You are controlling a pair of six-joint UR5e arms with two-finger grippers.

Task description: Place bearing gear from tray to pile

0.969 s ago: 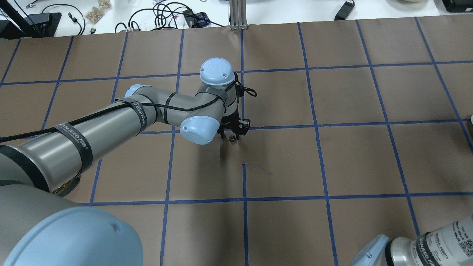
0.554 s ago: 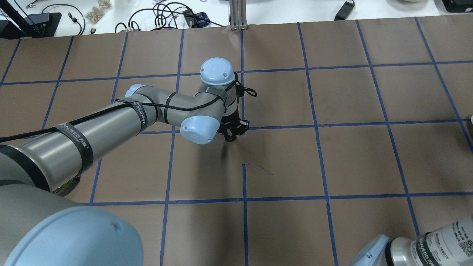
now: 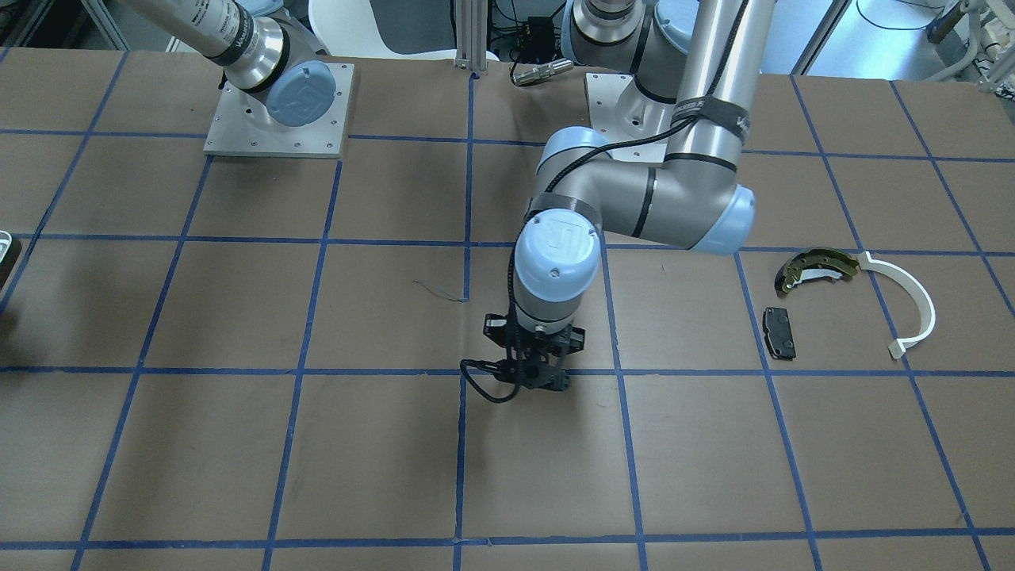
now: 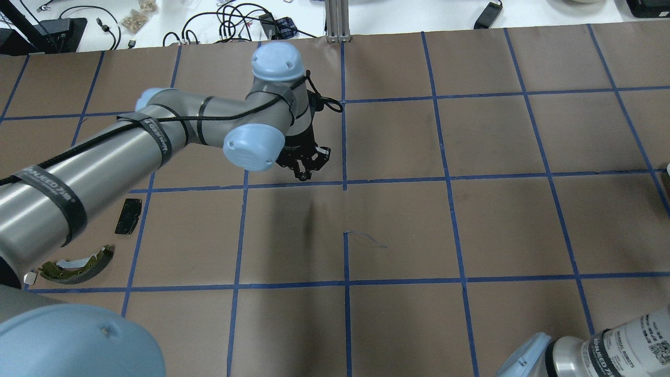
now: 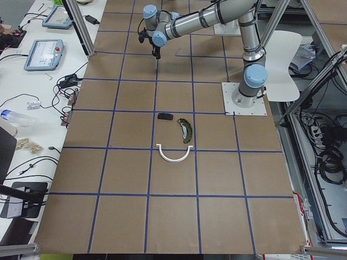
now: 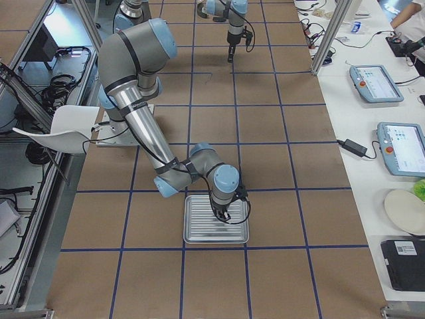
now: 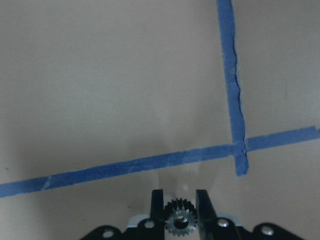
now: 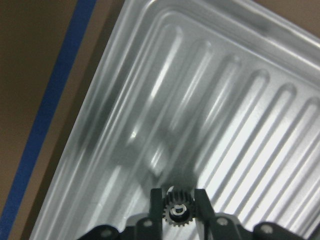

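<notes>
In the left wrist view a small toothed bearing gear (image 7: 179, 223) sits between the fingers of my left gripper (image 7: 179, 212), which is shut on it above brown paper and blue tape. That gripper (image 4: 302, 174) hangs over the table's middle, well right of the pile: a black pad (image 4: 128, 215), an olive brake shoe (image 4: 78, 262) and a white strip (image 3: 912, 305). My right gripper (image 8: 178, 202) is shut on a second gear (image 8: 178, 212) just above the ribbed silver tray (image 8: 240, 100), which lies at the table's right end (image 6: 199, 234).
Brown paper with a blue tape grid covers the table. Cables, bags and a metal post (image 4: 337, 21) lie beyond its far edge. The arms' base plates (image 3: 277, 103) stand on the robot's side. Tablets and a plate sit on a side bench (image 6: 392, 139).
The left gripper closed on the gear at the table's middle, then rose and swung left and farther away. The pile has come out from under the arm.
</notes>
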